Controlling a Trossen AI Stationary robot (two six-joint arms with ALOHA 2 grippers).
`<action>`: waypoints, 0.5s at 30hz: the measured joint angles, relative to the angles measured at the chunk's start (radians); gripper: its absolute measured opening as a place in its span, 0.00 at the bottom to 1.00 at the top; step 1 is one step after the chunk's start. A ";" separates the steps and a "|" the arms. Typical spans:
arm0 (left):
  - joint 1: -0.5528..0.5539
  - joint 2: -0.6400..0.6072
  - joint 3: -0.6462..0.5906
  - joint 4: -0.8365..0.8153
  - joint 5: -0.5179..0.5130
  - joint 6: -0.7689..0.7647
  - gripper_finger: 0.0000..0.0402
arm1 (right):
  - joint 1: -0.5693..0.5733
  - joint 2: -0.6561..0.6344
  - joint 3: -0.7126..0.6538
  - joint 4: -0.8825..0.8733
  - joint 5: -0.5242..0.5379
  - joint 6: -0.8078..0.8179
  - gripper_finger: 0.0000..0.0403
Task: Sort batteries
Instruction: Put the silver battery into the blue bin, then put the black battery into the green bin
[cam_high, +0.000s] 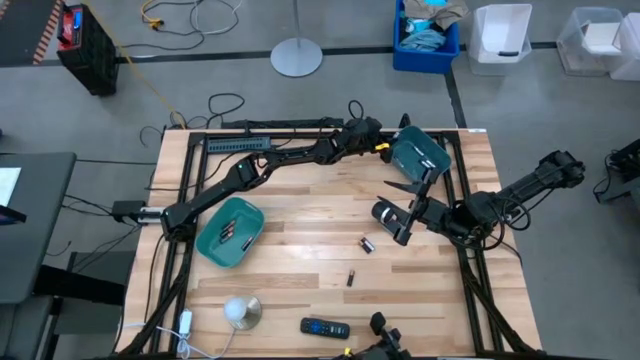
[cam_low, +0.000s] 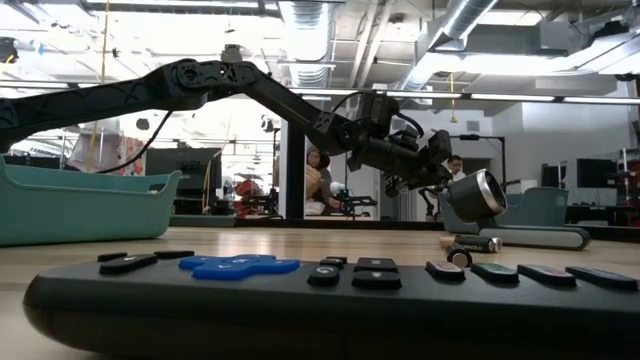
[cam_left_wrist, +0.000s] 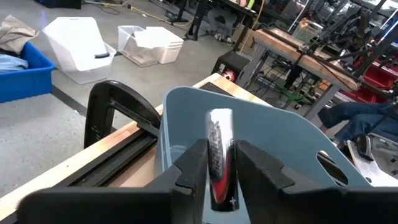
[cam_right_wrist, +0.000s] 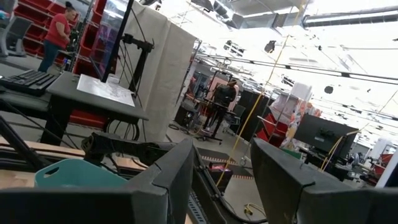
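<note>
My left gripper (cam_left_wrist: 219, 168) reaches level to the teal bin (cam_high: 428, 160) at the table's far right and is shut on a silvery battery (cam_left_wrist: 221, 137) at the bin's rim (cam_left_wrist: 186, 99). A second teal bin (cam_high: 245, 240) at the left holds several batteries (cam_high: 228, 228). Two loose batteries (cam_high: 367, 244) (cam_high: 351, 278) lie on the wood in the middle. My right gripper (cam_right_wrist: 221, 174) hovers at mid right, tipped slightly up, open, with nothing between its fingers. A black cylinder (cam_high: 385, 212) shows just beside it. My left gripper pinches the battery's long sides (cam_left_wrist: 214, 180) between its two fingers. The fingers come level from the table's left side and lie across the battery. The battery stands about upright, lifted clear, in front of the bin's wall.
A flat black remote control (cam_high: 325, 328) lies at the near edge and fills the foreground of the low view (cam_low: 320, 300). A round silvery object (cam_high: 240, 310) sits near left. A black clamp (cam_left_wrist: 106, 112) grips the table's far edge by the bin.
</note>
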 joint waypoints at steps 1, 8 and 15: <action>0.000 0.000 0.000 0.001 0.000 0.000 0.22 | 0.000 0.000 0.000 0.000 0.000 0.000 0.44; 0.000 0.000 0.000 0.001 0.002 -0.002 0.30 | 0.000 0.000 0.000 -0.002 0.000 0.000 0.44; 0.000 -0.002 0.000 0.003 0.023 0.002 0.31 | 0.002 0.000 0.000 -0.020 0.001 0.003 0.44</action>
